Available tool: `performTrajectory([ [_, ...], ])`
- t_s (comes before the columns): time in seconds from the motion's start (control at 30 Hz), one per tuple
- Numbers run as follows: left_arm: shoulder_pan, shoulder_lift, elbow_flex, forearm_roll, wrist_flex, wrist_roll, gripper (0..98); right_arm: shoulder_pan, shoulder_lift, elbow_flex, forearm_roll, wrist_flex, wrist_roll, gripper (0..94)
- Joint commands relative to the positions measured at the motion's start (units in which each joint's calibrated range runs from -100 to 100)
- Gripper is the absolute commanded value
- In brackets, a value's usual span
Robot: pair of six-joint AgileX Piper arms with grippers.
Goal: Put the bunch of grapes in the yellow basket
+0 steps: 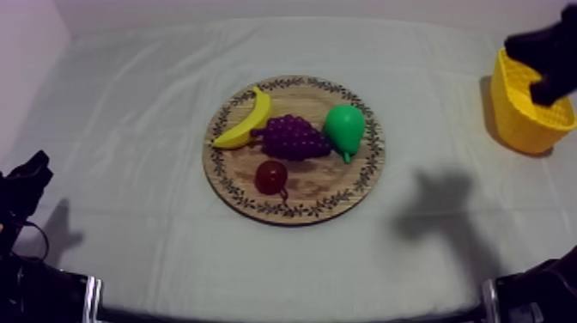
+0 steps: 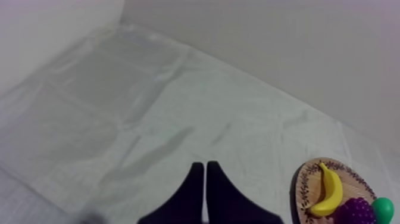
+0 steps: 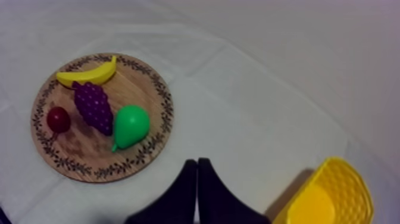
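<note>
- Grapes (image 1: 294, 137) lie on the wooden board (image 1: 319, 187) at the middle of the counter (image 1: 129, 120). They sit between the banana (image 1: 245, 123) and the pear (image 1: 345, 129), each just beside them.
- We see the small red fruit (image 1: 271, 177) on the same board, toward the counter's front edge and a little apart from the bunch.
- We find the yellow basket (image 1: 515, 120) by the counter's right edge, toward the far corner and well apart from the board. What we can see of its inside holds no fruit.
- Our right arm (image 1: 543, 47) hangs over the basket. The right jaws are closed together on nothing, a narrow wedge in the right wrist view.
- Our left arm (image 1: 24, 185) sits low by the counter's left edge, near the front corner. The left jaws are likewise closed on nothing.
- We judge the task to be at its very start: the grapes are untouched and the reach toward the board is the step in hand.
- We think the next move calls for the jaws to open and travel to the middle of the counter. They would then come down across the narrow width of the bunch.
- We expect little room there, with the banana and pear close on either side. The bumpy, rounded surface may also slip in a shallow grip.
</note>
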Motion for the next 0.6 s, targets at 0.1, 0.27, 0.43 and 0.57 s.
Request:
performTrajectory([
  [0.1,0.0,0.0,0.0,0.01,0.0,0.0,0.1,-0.9,15.0,-23.1,-3.6,9.1,4.1,0.4],
  [0.27,0.0,0.0,0.0,0.01,0.0,0.0,0.1,-2.7,24.1,-34.0,-6.1,15.2,7.2,0.4],
  [0.43,0.0,0.0,0.0,0.01,0.0,0.0,0.1,-6.4,31.7,-39.0,-7.2,17.7,9.3,0.5],
  [0.57,0.0,0.0,0.0,0.01,0.0,0.0,0.1,-9.4,35.9,-39.2,-7.8,17.2,10.8,0.6],
])
